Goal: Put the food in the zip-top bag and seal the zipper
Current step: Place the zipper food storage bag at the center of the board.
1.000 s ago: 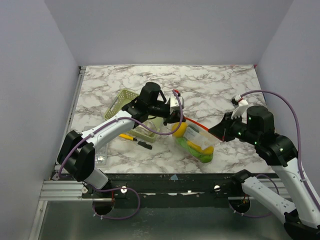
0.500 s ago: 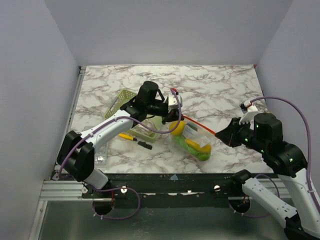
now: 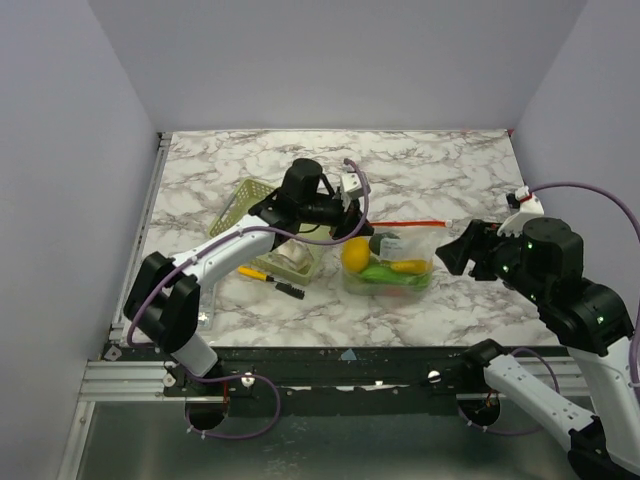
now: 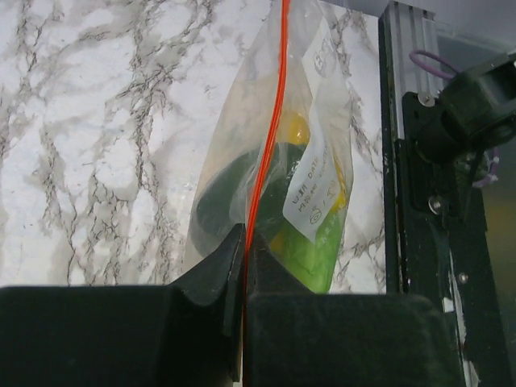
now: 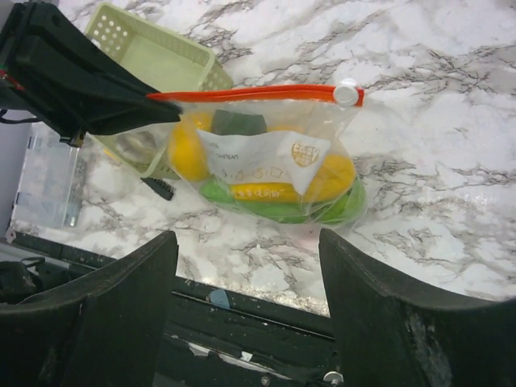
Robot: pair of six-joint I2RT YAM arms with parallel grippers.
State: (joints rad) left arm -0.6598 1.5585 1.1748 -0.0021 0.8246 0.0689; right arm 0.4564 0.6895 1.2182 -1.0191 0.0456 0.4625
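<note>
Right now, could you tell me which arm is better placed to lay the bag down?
Left. The left tool is shut on the zipper at one end of the bag; the right tool is open and apart from it, holding nothing.

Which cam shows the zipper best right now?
Right wrist: the zipper shows side-on along its full length, from where the left hand pinches it to the white slider at the other end. Top external shows only a thin red line. Left wrist sees it edge-on, running up from the shut fingers; slider not visible.
</note>
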